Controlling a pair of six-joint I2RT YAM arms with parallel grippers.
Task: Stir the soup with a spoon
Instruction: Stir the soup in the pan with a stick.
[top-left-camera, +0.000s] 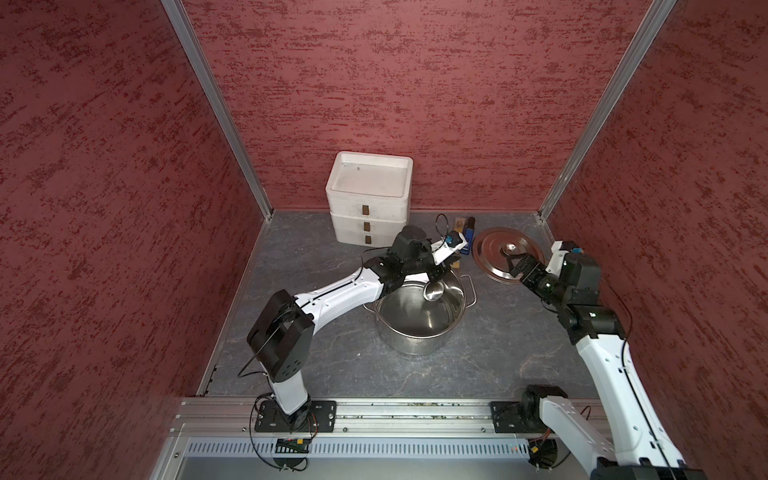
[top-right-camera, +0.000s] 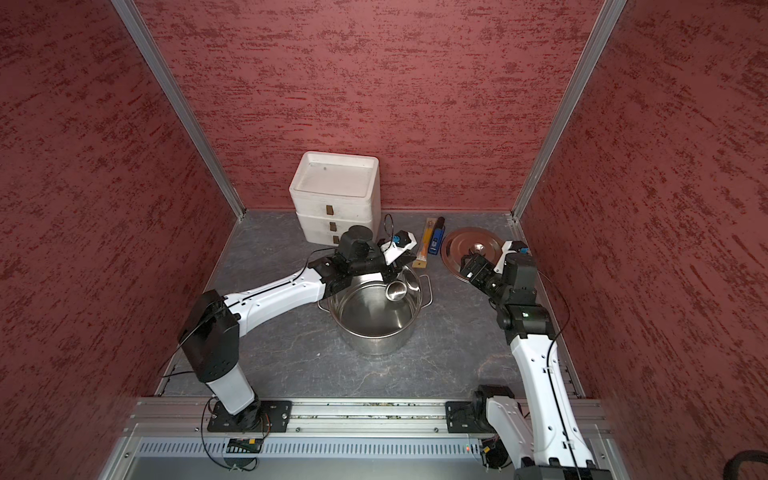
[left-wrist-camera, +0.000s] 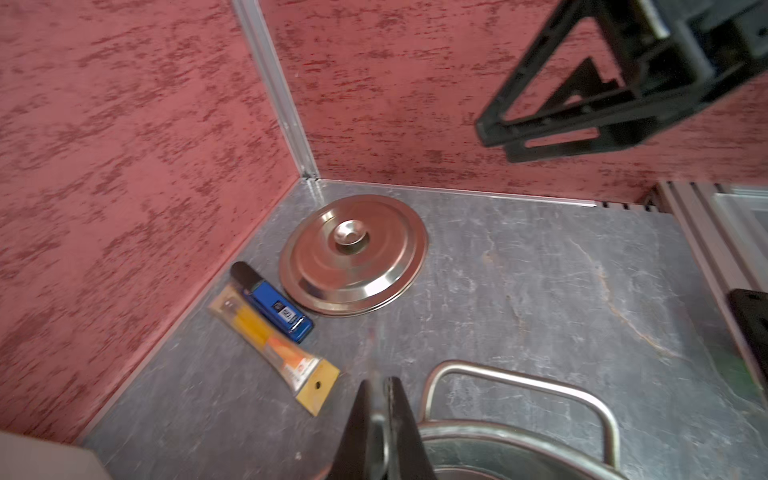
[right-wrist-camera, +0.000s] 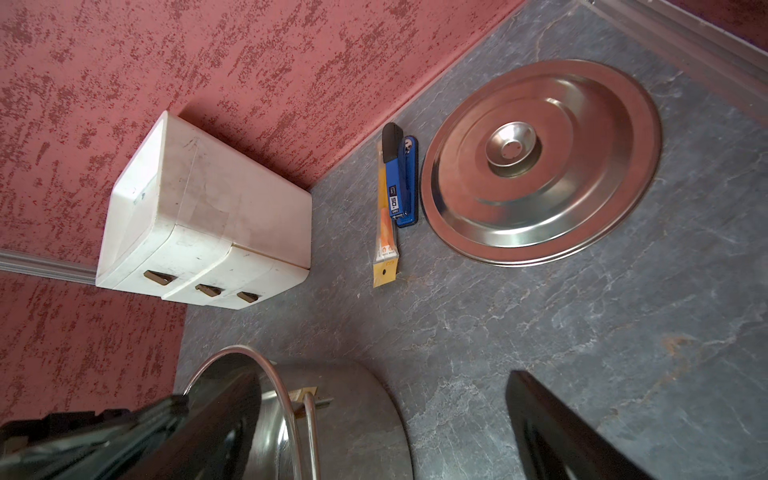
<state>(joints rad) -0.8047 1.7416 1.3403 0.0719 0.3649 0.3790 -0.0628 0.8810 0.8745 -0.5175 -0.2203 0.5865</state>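
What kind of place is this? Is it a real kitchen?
Likely a robot test booth, not a kitchen: red panel walls, two arms bolted to a metal rail, one steel pot.

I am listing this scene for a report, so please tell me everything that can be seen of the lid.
The lid is a round, shallow disc of shiny steel, as it looks, with pressed concentric rings and a small dish-shaped knob at its centre. Its surface shows reddish reflections. It lies flat, knob up, on the grey table near the far right corner. A blue object lies close beside it, with a narrow gap between them. Only the table touches it.
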